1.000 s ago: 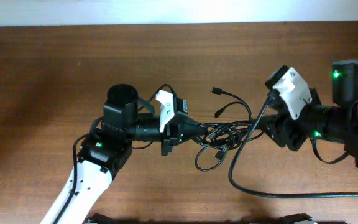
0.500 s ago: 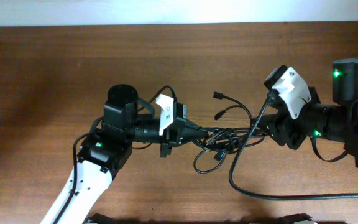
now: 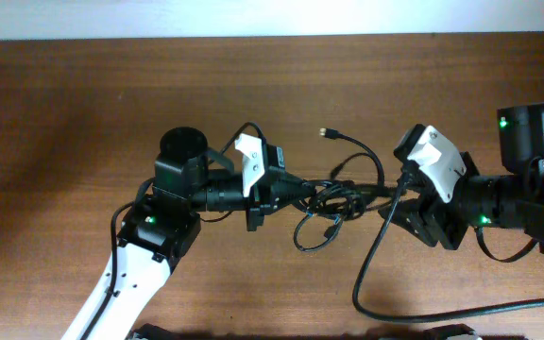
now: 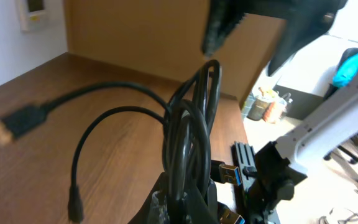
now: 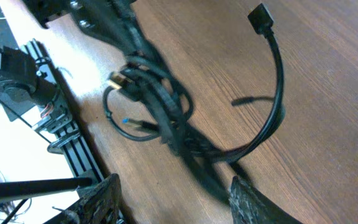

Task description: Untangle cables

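left gripper (image 3: 291, 193) jaws clamped on tangled cables (image 4: 188, 124) mid-counter (image 3: 64, 113), right gripper (image 5: 176, 193) jaws apart, bundle running between them, loose plug (image 3: 325, 132) at 12 o'clock of tangle

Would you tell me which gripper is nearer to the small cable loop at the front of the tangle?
Left. The left gripper grips the cables just beside the loop; the right gripper sits farther away, at the cables' other end.

I saw the table (image 3: 74, 104) as brown wood with a fine grain and a soft, low sheen; the cables (image 3: 333, 200) wore smooth black plastic sheathing, faintly glossy; one plug (image 3: 325, 132) looked gold metal; the right wrist cover (image 3: 439, 162) was smooth white plastic.
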You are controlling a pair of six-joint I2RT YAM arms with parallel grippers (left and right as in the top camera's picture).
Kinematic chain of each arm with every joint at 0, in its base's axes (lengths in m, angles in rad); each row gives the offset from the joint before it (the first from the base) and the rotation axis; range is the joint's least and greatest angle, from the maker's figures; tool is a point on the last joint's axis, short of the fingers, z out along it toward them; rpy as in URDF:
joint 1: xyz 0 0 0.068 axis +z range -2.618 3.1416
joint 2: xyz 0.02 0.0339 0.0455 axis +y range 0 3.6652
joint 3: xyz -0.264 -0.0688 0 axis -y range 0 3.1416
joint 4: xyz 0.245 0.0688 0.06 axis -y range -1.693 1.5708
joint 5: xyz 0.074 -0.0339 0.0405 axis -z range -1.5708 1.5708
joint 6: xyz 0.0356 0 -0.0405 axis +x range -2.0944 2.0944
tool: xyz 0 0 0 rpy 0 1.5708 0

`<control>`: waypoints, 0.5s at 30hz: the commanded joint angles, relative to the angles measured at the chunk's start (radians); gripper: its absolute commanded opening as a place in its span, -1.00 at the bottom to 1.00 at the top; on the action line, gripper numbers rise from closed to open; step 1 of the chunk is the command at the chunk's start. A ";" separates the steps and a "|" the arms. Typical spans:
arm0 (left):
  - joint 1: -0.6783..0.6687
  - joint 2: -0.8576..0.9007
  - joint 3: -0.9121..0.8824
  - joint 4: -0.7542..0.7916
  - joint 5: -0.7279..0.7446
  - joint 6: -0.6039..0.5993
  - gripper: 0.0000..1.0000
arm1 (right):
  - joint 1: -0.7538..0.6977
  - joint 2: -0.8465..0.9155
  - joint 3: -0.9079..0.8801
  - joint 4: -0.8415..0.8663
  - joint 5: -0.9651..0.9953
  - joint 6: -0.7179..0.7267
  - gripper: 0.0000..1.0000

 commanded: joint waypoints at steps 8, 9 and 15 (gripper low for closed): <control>0.001 -0.002 0.003 0.014 0.031 -0.024 -1.00 | 0.071 0.001 0.016 0.055 0.013 -0.052 0.10; 0.001 -0.002 0.003 -0.011 0.034 -0.006 -1.00 | 0.071 0.001 0.016 0.067 0.027 -0.052 0.10; 0.001 -0.002 0.003 -0.069 0.190 0.179 -1.00 | 0.071 0.001 0.016 0.122 0.027 -0.052 0.10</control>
